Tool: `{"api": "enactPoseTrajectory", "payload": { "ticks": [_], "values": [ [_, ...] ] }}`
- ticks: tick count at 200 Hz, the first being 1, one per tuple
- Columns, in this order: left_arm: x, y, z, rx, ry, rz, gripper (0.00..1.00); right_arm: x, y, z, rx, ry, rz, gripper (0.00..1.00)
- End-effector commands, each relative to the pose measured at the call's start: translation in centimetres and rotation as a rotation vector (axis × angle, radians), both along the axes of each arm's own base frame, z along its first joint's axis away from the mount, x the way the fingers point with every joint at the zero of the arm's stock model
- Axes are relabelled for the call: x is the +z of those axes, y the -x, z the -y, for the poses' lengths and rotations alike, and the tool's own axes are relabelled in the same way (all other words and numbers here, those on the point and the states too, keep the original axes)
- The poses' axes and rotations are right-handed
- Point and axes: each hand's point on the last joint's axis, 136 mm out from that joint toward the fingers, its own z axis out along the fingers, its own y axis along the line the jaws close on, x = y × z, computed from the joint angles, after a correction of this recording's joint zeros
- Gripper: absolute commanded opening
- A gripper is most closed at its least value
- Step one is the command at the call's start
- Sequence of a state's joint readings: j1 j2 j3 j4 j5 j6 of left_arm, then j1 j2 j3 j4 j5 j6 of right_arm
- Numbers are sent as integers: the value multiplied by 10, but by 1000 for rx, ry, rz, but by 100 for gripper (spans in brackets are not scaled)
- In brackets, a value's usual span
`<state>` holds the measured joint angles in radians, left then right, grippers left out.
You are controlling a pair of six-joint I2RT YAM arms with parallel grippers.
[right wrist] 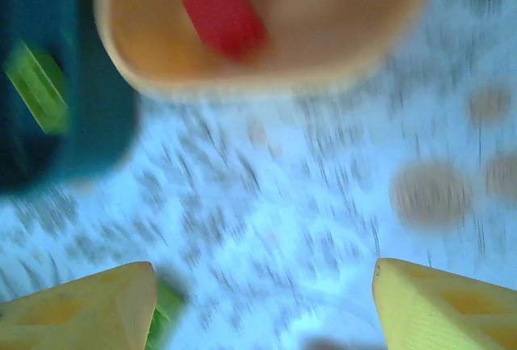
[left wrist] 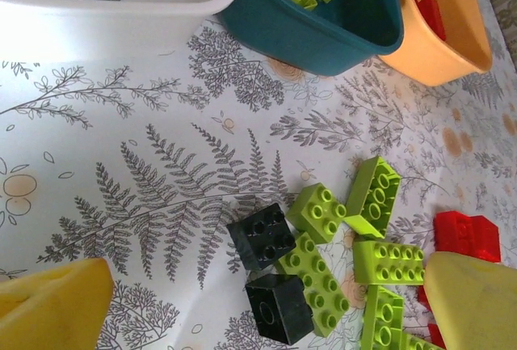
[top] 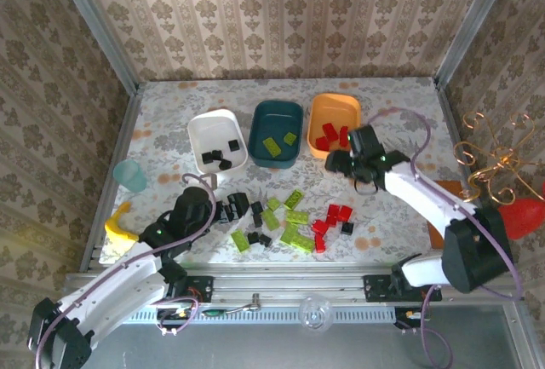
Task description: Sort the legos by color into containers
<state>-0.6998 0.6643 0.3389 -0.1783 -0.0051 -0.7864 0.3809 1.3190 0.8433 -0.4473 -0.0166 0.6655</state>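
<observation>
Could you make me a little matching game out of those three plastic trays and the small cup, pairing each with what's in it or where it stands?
Column one
1. white rounded plastic tray
2. dark teal rounded plastic tray
3. orange rounded plastic tray
4. small pale-teal cup

Column two
a. holds lime-green bricks
b. holds red bricks
c. holds black bricks
d. stands alone, far left of the trays

Pairs: 1-c, 2-a, 3-b, 4-d
</observation>
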Motion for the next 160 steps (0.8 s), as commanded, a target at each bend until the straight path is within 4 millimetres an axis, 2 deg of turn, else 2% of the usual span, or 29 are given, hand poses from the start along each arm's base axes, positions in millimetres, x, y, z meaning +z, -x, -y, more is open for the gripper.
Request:
{"api": "enactPoseTrajectory", "payload": {
  "ticks": [1,11,26,69,83,101,133,160],
  "values": [
    [-1,-4,1,12,18,12,100,-25,58,-8,41,-28,-144,71],
    [-1,-4,2,6,24,14,100,-32,79,-4,54,10,-180,70],
    [-3,-5,5,0,36,11,100,-37,100,2,59,35,-203,68],
    [-11,-5,6,-4,44,-8,100,-43,137,26,43,84,-249,63],
    [-15,-5,5,-1,41,-14,100,-50,142,29,46,98,-266,63],
    [-17,-4,3,5,46,-17,100,-59,145,19,71,61,-296,66],
    [-17,-5,3,0,46,-19,100,-64,141,4,127,57,-289,68],
    [-20,-4,3,1,45,-29,100,-70,138,4,137,102,-295,67]
  ]
}}
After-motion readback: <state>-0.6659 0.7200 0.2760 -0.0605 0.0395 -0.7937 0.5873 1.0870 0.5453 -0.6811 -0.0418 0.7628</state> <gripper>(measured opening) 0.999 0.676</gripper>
